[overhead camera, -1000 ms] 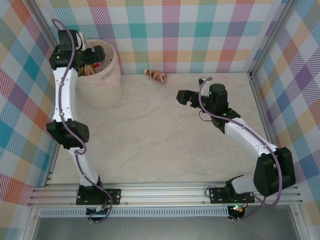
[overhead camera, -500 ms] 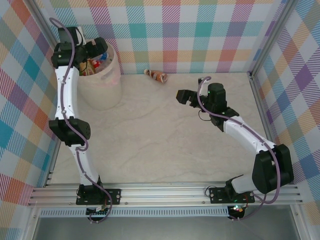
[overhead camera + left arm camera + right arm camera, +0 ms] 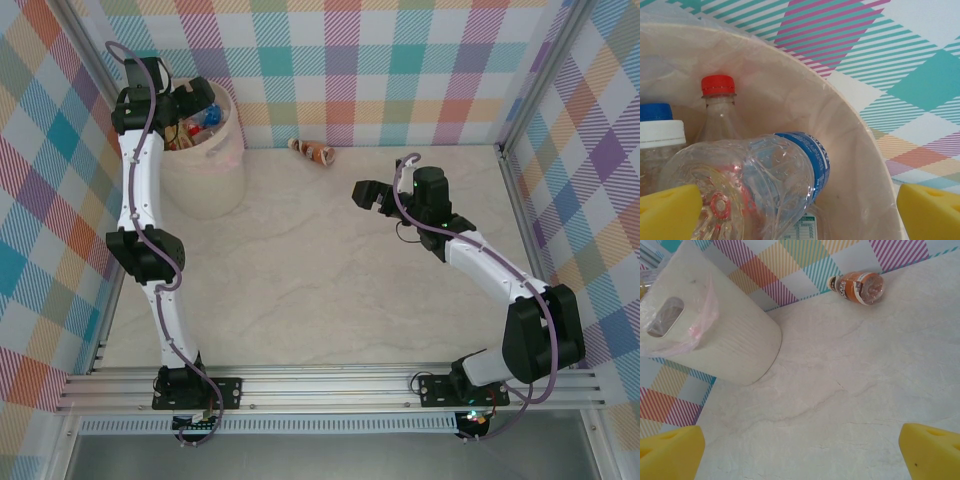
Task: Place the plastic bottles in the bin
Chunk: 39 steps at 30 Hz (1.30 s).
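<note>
Pastel plaid walls (image 3: 400,60) on three sides; pale marbled tabletop (image 3: 320,280); aluminium rail (image 3: 330,385) nearside.

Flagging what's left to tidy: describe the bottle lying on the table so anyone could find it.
Start at the checked back wall; follow its foot rightward from the bin. The bottle lies on its side there, orange-brown label, alone on the table; the other bottles are in the bin.

bin (image 3: 205,185): upright, far left | bottles (image 3: 765,185): several inside | orange-label bottle (image 3: 860,287): lying outside, apart
</note>
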Tool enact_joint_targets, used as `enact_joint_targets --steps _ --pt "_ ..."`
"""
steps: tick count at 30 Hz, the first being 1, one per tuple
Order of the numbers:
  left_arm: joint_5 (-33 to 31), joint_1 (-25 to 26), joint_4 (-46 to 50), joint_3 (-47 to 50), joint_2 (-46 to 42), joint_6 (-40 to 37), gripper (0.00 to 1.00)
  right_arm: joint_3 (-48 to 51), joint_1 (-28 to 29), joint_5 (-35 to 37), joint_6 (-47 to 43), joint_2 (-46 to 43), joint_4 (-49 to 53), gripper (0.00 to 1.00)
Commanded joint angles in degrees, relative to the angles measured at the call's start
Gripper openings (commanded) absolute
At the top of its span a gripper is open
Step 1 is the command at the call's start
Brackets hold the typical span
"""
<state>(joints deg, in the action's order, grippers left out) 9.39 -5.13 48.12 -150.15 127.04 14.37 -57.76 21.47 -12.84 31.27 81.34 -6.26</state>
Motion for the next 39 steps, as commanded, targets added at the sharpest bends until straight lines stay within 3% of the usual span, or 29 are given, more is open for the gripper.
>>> enact_joint_targets --steps 1,12,22,25,27,31,39 --pt "-0.4 0.0 2.9 1.3 -5.8 0.7 1.00 -2.6 0.4 -0.2 1.1 0.7 0.3 1.00" --pt "-0.7 3.8 -7.5 23.9 -23.7 1.6 1.00 -3.0 0.4 1.5 0.8 0.9 1.0 1.00" --pt "2.8 14.0 -16.6 37.8 -32.0 3.2 1.00 -3.3 0.4 4.7 2.0 2.0 1.6 1.00" --pt "10.4 16.9 -21.6 41.1 -32.2 5.4 1.00 -4.0 0.4 4.3 1.4 3.5 1.3 1.00" --pt "12.2 19.3 -23.7 42.5 -31.5 6.7 1.00 -5.6 0.4 3.8 0.6 5.4 1.8 1.00" --pt "10.3 22.7 -25.2 44.0 -29.2 8.0 1.00 -10.6 0.3 2.2 0.0 11.2 3.7 1.00" --pt "6.2 25.0 -27.4 45.4 -20.7 16.0 1.00 -23.1 0.3 -0.2 4.5 26.8 2.2 1.00"
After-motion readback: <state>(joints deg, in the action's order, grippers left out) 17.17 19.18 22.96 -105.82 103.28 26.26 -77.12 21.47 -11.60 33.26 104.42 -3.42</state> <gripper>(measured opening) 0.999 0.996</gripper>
